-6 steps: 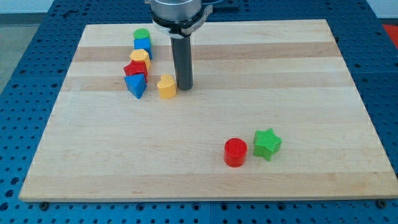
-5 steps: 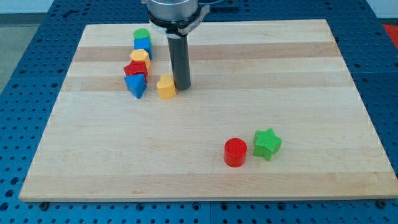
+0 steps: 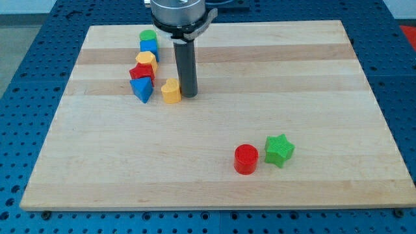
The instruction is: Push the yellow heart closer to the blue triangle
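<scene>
Rod end effector, no jaws to open or shut, gripping nothing; my tip (image 3: 188,95) down on the wooden board (image 3: 312,97), pressed against the right side of the yellow heart (image 3: 171,91). Heart sits in the upper-left part of the board, well clear of every edge, with the blue triangle (image 3: 142,90) just to its left, narrow strip of bare wood between, not touching. Triangle is the bottom end of a tight column running toward the top edge: red block (image 3: 141,73) (shape unclear) touching right above it, then a yellow hexagon-like block (image 3: 146,60), a blue block (image 3: 149,46), and a green round block (image 3: 148,35) nearest the top edge, close to it but still on the board. Column stands near the top-left corner, moderate margin of open wood to the left edge. Free room: whole right half of the board above the lower pair, top-right corner, bottom-left corner and the wide band along the bottom edge on the left. Red cylinder (image 3: 246,159) and green star (image 3: 279,150) sit side by side, nearly touching, toward the bottom edge right of centre, well apart from heart and tip. Right of the tip, open wood all the way to the right edge. Left of the heart, only the small gap before the triangle. Blue perforated table (image 3: 26,78) surrounds the board on all sides.
</scene>
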`<control>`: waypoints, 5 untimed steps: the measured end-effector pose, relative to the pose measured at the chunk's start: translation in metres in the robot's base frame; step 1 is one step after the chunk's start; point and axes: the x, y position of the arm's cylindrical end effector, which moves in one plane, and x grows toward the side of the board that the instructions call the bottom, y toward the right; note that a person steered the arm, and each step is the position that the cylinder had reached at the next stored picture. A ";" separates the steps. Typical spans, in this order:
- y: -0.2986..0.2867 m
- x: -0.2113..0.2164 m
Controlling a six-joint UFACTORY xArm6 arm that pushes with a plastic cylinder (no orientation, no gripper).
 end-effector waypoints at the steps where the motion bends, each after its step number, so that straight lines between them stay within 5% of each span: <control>1: -0.004 0.000; 5: -0.023 0.000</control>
